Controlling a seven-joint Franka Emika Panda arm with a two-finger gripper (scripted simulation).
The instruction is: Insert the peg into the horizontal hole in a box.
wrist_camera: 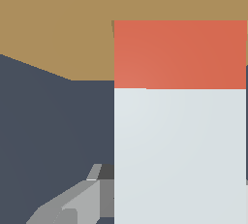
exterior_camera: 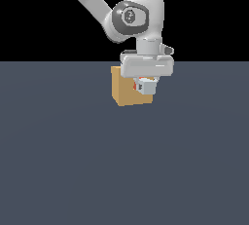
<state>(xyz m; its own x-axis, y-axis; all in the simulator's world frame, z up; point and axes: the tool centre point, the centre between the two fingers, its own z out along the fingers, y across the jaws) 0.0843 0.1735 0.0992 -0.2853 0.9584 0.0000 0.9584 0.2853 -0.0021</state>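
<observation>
The peg (wrist_camera: 180, 121) is held in the gripper (exterior_camera: 146, 85) right in front of the tan box (exterior_camera: 125, 92), its orange-red end pointing at the box face and its pale grey-white length running back toward the hand. In the wrist view the orange-red end overlaps the box face and looks to be at or just entering it. The hole itself is hidden behind the peg in both views, so how deep the tip sits, or whether it is in at all, cannot be told.

The step in hand appears to be the insertion itself: the peg is carried and raised to about mid-height of the box face. The next move probably calls for a straight, level push toward the box, keeping the peg square to the face. If the tip is off the opening it would likely jam against the face or shove the box back along the dark floor (exterior_camera: 73, 160).

The gripper is pinching the peg on its pale part; one grey finger (wrist_camera: 77, 203) shows beside the peg in the wrist view, pressed to its side. In the exterior view the hand hangs downward just in front of the box's upper half, toward the exterior view's right of it. The arm rises from the wrist and slants away over the box toward the exterior view's upper left.
</observation>
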